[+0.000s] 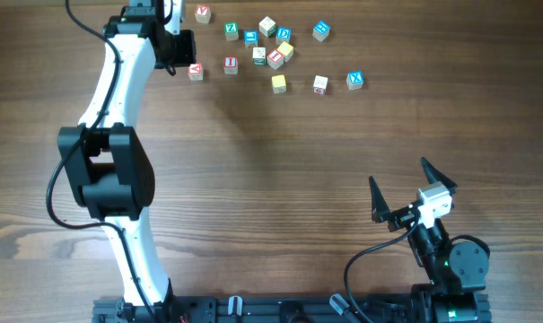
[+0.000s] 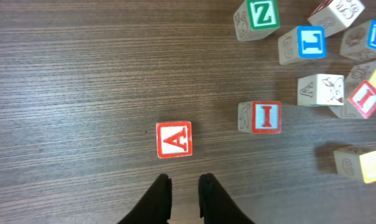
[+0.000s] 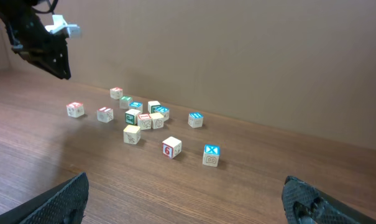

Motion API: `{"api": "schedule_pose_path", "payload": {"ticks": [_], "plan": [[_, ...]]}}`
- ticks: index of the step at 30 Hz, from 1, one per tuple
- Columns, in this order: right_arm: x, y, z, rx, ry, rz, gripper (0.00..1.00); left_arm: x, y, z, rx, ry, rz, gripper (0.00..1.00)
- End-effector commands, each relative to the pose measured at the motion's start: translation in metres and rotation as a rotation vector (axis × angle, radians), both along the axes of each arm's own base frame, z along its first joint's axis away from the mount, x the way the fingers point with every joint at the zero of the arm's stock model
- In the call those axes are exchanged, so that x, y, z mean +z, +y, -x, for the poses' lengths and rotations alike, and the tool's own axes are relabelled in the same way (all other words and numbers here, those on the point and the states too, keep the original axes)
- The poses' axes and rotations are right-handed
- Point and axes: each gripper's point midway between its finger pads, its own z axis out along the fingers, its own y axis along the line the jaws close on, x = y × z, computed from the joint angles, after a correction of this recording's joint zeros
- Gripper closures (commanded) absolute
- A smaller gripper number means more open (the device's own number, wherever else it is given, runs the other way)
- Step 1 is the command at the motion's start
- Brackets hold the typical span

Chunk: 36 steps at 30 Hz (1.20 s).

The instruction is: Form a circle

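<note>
Left wrist view: the left tool (image 2: 184, 186) sits at the bottom edge, closest to the lens. Its two dark fingers are parted by a narrow slot with nothing between them, over bare surface (image 2: 76, 93). The red A cube (image 2: 174, 139) lies just ahead of the tips, not touching. The red I cube (image 2: 260, 117) sits alone further right, and the green Z cube (image 2: 257, 17) is at the top. At the right edge is the circle (image 2: 321, 90), so far only a bunched knot of cubes. Blue, pale, yellow and red-lettered faces touch or nearly touch at odd angles, and no clean ring reads from here.

Right wrist view: the right tool (image 3: 184, 183) is spread wide and empty, its finger ends in the two lower corners, well apart from every cube. The knot sits mid-frame. The red 6 cube (image 3: 171, 147) and blue X cube (image 3: 210, 155) lie loose on the near side.

Overhead: the left tool is at the left end of the scatter, just beside the red A cube. The right tool is down near its base, jaws wide. The knot's outline is uneven, and I cannot tell whether it closes a loop. Strays lie on several sides.

Judgement: early stage. The ring is roughed in at best, with crooked cubes and gaps left to tidy. The red A cube looks like the next piece, and it is not yet gripped.
</note>
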Motion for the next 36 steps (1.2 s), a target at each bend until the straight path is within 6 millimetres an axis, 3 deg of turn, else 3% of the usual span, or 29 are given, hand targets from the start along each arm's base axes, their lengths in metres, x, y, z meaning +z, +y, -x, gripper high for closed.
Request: {"api": "schedule_pose_path", "payload": {"ticks": [1,4,7,11,19,36], "plan": [[0.002,0.0,0.0,0.0,-0.009,0.003,0.0,-0.02,0.0,-0.006,-0.003,0.019,-0.014,0.74],[0.002,0.0,0.0,0.0,-0.009,0.003,0.0,-0.031,-0.001,-0.006,-0.004,0.036,-0.014,0.7],[0.002,0.0,0.0,0.0,-0.009,0.003,0.0,-0.041,-0.004,-0.006,-0.01,0.05,-0.015,0.59],[0.002,0.0,0.0,0.0,-0.009,0.002,0.0,-0.052,-0.005,-0.009,-0.012,0.055,-0.015,0.58],[0.002,0.0,0.0,0.0,-0.009,0.003,0.0,-0.058,-0.006,-0.018,-0.012,0.028,-0.015,0.44],[0.002,0.0,0.0,0.0,-0.009,0.003,0.0,-0.087,-0.009,-0.011,-0.017,0.036,-0.015,0.41]]}}
